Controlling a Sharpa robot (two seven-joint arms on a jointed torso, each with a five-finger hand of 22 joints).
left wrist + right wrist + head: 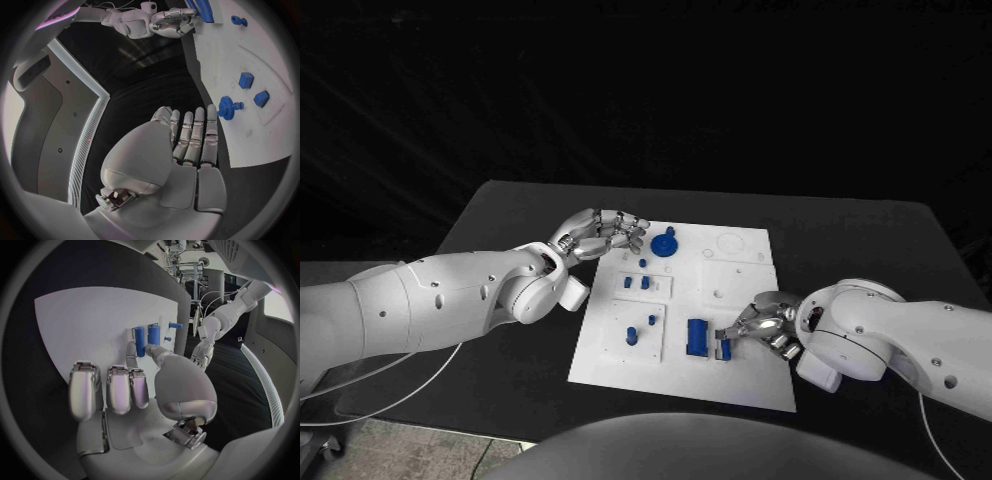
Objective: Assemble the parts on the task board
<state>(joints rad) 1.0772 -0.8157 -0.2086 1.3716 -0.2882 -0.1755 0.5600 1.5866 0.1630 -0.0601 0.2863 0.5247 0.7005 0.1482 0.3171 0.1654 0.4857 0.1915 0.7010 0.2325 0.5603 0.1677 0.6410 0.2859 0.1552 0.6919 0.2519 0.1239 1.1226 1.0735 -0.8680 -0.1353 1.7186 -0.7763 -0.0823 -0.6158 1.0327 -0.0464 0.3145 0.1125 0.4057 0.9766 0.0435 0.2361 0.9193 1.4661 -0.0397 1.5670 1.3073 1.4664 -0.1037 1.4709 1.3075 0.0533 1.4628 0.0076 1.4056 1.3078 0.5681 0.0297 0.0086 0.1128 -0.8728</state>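
Note:
The white task board [747, 380] lies in the middle of the black table. A blue gear [664, 243] stands at its far left corner, and my left hand [603, 235] hovers just beside it with nothing in it, fingers stretched out close to the gear [230, 107]. My right hand [762, 325] is at the board's near right part. Its thumb and a fingertip [132, 352] pinch a small blue part [139, 340], which lies flat next to a larger blue block [697, 338]. Its other fingers are curled.
Two small blue parts [636, 283] sit on a raised plate at the board's left middle, and two more [640, 328] closer to me. The board's far right has bare round recesses [730, 243]. A thin cable [401, 370] hangs off the table's left side.

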